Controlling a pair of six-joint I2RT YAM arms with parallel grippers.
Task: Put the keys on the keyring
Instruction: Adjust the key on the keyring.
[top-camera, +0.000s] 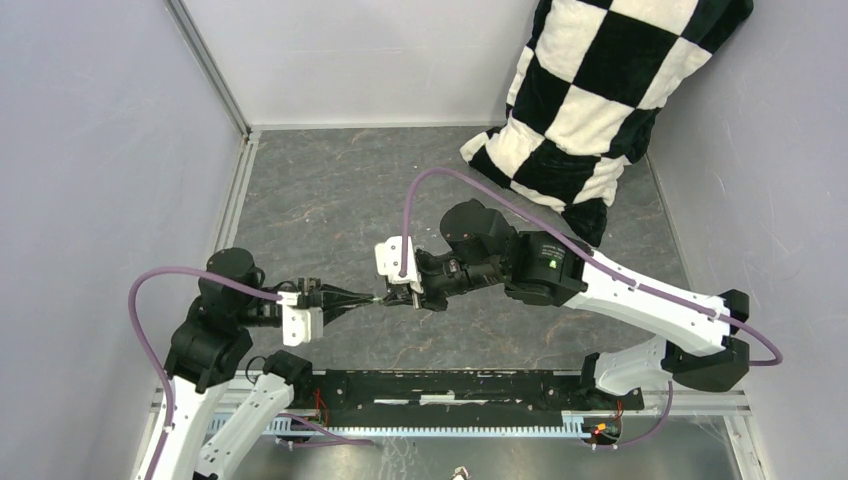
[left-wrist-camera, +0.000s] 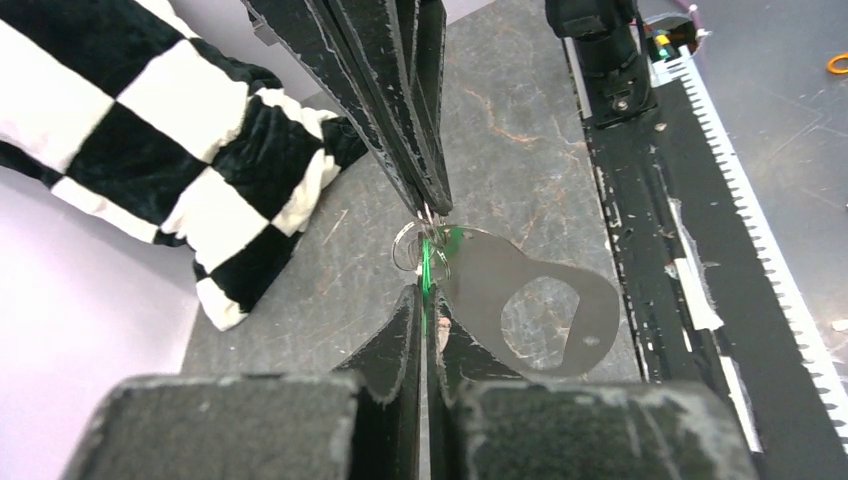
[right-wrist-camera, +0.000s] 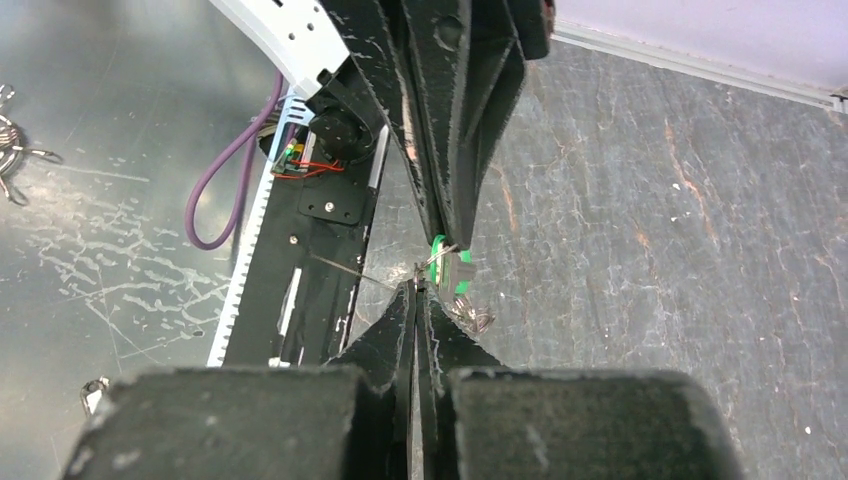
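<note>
near the front, the left claw (left-wrist-camera: 425, 306) and right claw (right-wrist-camera: 417, 294) meet tip to tip above the table (top-camera: 330, 190). left is clamped on the green key (left-wrist-camera: 428, 262). right is pinched on the keyring (left-wrist-camera: 480, 276) at its small ring, plate dangling. checked pillow (top-camera: 590, 90) lies far back.

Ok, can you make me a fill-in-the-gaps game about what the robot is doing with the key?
1. The key next to the metal keyring has a ___ head.
2. The left hand and the right hand meet tip to tip, and both are ___.
3. The pillow at the back has black and ___ squares.
4. The cable on each arm is ___.
Missing words: green, shut, white, purple.
</note>
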